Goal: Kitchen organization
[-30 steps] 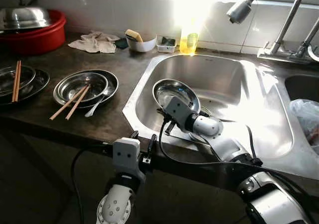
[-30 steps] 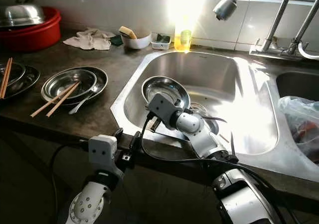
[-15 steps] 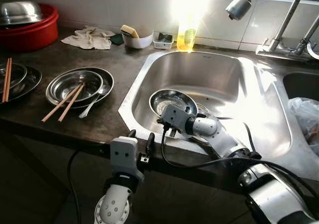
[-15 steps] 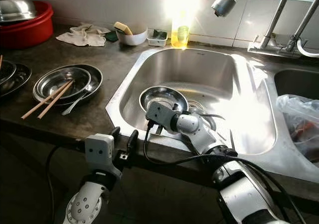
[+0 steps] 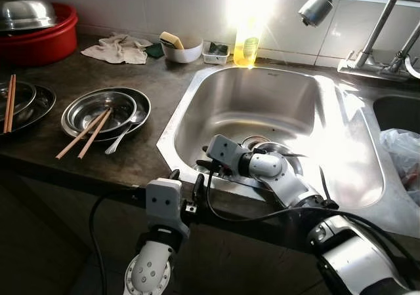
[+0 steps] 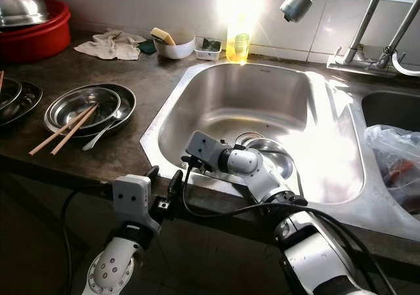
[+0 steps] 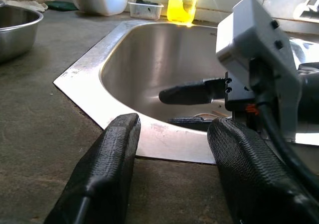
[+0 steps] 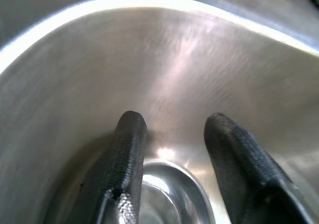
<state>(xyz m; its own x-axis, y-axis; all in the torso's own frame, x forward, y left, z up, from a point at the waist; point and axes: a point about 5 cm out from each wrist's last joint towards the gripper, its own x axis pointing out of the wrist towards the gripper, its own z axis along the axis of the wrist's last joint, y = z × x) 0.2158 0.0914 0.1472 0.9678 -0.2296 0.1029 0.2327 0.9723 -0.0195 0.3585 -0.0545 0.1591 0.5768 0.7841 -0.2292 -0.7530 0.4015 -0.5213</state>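
Observation:
My right gripper [image 5: 205, 166] reaches down into the near-left corner of the steel sink [image 5: 259, 95], close to its near wall. Its fingers [image 8: 130, 134] stand open. Under and between them lies the curved rim of a steel bowl [image 8: 174, 194]; I cannot tell whether the fingers touch it. In the head views my wrist and the sink's edge hide that bowl. My left gripper [image 5: 187, 180] rests open at the counter's front edge, just left of the sink, holding nothing; from its wrist view the right gripper's fingers [image 7: 192, 92] show apart inside the sink.
Stacked steel dishes [image 5: 108, 108] with chopsticks [image 5: 85, 134] and a spoon sit on the dark counter to the left, more dishes [image 5: 16, 101] beyond. At the back are a red basin [image 5: 46, 39], a cloth [image 5: 118, 49], a white bowl [image 5: 182, 51] and a soap bottle [image 5: 247, 46]. A plastic bag [image 5: 401, 157] lies right.
My right gripper has moved down and left to the sink's near-left corner. The steel bowl, tilted up in the left of the sink before, has gone down with it behind the rim.

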